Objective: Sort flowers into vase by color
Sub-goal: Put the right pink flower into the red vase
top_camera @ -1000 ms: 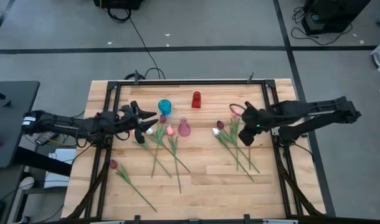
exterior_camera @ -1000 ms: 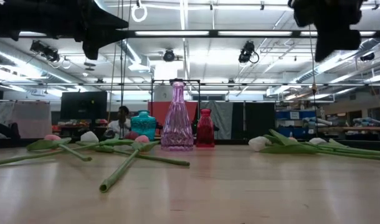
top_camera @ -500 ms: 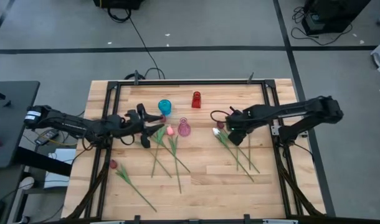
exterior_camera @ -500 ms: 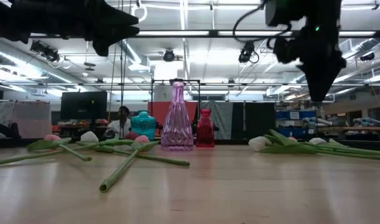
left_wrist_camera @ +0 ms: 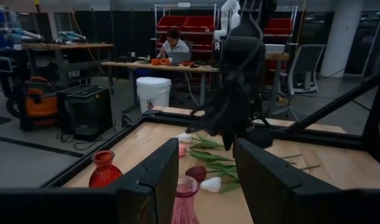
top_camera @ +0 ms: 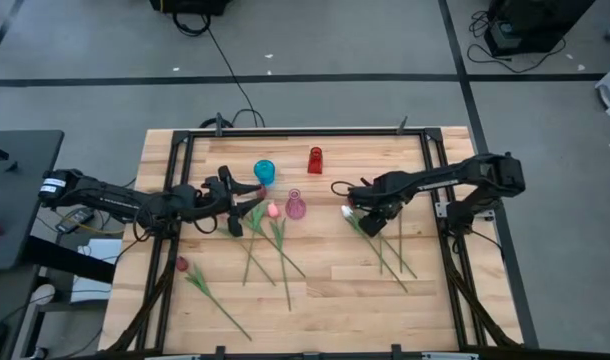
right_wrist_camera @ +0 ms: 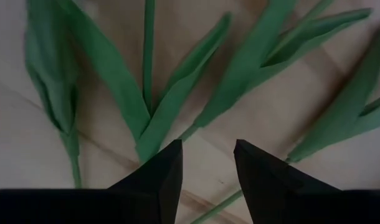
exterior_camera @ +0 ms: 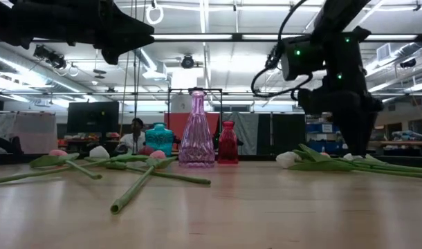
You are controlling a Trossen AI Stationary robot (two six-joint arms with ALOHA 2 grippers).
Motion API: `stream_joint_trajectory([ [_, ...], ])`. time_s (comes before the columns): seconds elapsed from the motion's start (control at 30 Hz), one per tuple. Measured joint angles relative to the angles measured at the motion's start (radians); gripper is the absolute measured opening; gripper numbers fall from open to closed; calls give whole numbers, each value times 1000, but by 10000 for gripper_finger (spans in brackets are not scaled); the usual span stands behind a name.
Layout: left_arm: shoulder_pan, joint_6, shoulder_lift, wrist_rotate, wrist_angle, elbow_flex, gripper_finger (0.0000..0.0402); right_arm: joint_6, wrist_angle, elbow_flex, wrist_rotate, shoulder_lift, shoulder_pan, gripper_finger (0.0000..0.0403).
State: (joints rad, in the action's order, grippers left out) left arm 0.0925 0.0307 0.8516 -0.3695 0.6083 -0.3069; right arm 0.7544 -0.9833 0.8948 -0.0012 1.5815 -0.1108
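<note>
While the left gripper point(top_camera: 247, 198) hangs open above the left bunch, the right gripper point(top_camera: 368, 223) — fingers parted, holding nothing — points down over the flowers point(top_camera: 383, 238) lying flat on the table point(top_camera: 335, 300): thin green stems, long leaves, a white bud point(top_camera: 346, 211) near the pink vase point(top_camera: 295, 205).

One camera looks straight down on the bench point(top_camera: 335, 300), one level across it, both sharing the pink vase point(exterior_camera: 197, 131); wrist cameras look past their own fingers point(right_wrist_camera: 159, 177).
</note>
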Motion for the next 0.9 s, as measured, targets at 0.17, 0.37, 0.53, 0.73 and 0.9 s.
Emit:
stream_joint_trajectory([
  [0.17, 0, 4, 0, 0, -1, 0, 163, -20, 26, 0, -5, 49, 0, 158],
  [0.37, 0, 6, 0, 0, -3, 0, 163, -25, 79, 0, -20, 53, -1, 151],
  [0.53, 0, 7, 0, 0, -8, 0, 163, -30, 74, 0, -30, 53, -11, 134],
  [0.73, 0, 7, 0, 1, -9, 0, 163, -36, 76, 0, -28, 75, -16, 107],
  [0.9, 0, 7, 0, 1, -10, 0, 163, -64, 84, 3, -29, 119, -16, 77],
])
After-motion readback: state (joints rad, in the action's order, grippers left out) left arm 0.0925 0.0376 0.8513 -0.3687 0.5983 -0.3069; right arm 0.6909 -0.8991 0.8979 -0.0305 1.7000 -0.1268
